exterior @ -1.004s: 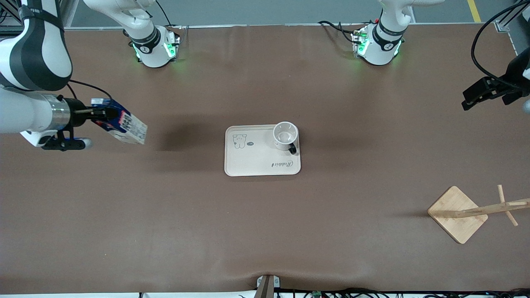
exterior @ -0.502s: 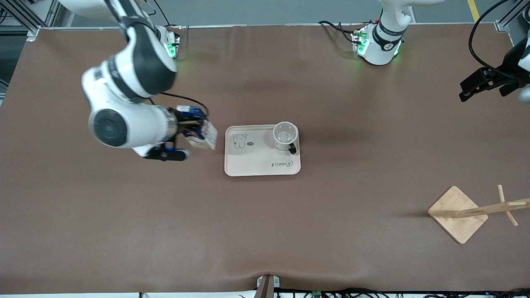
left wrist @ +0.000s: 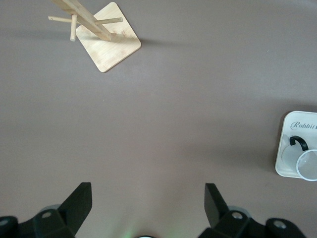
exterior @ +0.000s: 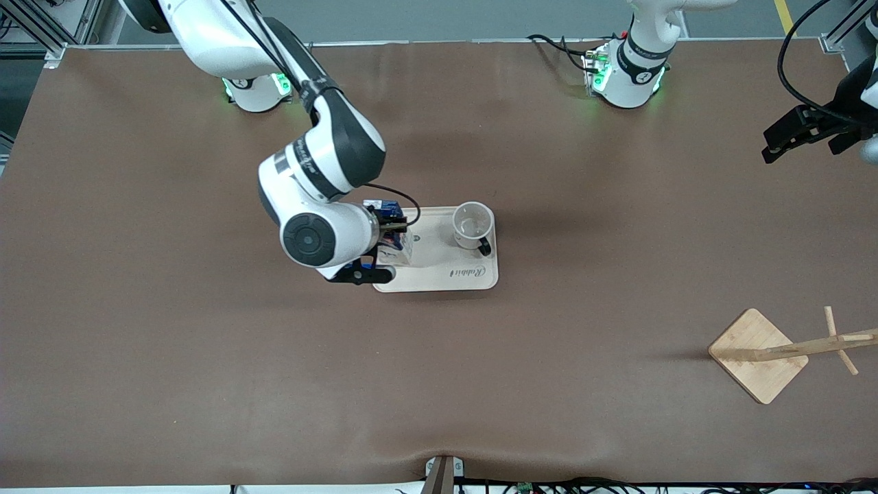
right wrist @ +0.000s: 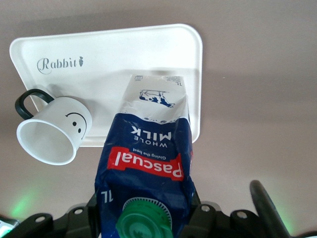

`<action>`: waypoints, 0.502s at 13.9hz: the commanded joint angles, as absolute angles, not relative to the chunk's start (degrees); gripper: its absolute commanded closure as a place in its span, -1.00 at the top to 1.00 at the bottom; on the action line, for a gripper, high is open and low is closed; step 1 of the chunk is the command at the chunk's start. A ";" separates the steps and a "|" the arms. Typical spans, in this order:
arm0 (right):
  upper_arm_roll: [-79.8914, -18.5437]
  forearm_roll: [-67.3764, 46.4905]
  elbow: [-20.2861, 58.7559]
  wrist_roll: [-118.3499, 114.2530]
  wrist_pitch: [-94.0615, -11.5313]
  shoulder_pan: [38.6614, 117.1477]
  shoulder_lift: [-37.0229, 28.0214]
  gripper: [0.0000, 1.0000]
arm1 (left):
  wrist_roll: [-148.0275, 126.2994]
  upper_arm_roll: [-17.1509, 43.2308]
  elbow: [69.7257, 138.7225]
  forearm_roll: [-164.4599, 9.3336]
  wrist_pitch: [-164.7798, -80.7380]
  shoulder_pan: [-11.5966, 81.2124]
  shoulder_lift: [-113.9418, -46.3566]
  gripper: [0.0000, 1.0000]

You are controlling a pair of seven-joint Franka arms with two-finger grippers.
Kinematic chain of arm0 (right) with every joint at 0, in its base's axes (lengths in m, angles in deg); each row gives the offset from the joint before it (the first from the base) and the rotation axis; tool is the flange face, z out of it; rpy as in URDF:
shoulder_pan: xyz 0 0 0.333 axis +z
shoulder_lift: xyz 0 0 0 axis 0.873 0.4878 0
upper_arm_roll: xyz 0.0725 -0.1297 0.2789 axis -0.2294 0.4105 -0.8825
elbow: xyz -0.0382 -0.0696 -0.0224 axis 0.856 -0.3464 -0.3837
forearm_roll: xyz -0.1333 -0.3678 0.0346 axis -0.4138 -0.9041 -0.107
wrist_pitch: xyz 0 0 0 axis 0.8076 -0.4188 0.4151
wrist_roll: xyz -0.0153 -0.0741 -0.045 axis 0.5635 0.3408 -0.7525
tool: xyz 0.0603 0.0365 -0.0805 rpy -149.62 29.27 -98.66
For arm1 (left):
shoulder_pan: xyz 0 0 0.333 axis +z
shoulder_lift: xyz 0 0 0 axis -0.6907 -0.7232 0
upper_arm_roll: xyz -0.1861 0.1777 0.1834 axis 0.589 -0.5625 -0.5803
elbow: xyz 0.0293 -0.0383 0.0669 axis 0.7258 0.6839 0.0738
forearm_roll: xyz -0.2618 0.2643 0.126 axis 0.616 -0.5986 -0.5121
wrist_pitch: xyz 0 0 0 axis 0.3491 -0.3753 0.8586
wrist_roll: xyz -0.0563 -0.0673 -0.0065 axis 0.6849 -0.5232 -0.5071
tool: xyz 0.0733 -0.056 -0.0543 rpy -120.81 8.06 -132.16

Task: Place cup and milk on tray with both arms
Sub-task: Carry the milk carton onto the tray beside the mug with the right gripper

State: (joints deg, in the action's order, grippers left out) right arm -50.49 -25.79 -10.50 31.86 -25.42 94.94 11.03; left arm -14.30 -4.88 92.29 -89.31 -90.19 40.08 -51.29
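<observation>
right hand (exterior: 392,230) clamped, left hand (exterior: 799,134) (waiting) spread

cup (exterior: 472,225) on tray (exterior: 453,274), milk (exterior: 392,237) over tray's right-arm end

bamboo stand (exterior: 758,355), brown table (exterior: 206,377), cables (exterior: 549,42)

white arms (exterior: 322,199), black joints, green-lit bases (exterior: 627,75)
</observation>
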 commanded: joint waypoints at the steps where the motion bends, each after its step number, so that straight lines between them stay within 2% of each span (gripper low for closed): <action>1: -49.83 -23.74 -12.20 33.65 -24.71 95.43 12.64 -1.00 | -13.47 -5.11 93.28 -88.40 -90.15 39.82 -50.31 1.00; 7: -49.83 -24.09 -10.62 33.39 -27.17 97.19 13.96 -1.00 | -13.47 -5.11 93.28 -88.40 -90.15 40.17 -50.40 1.00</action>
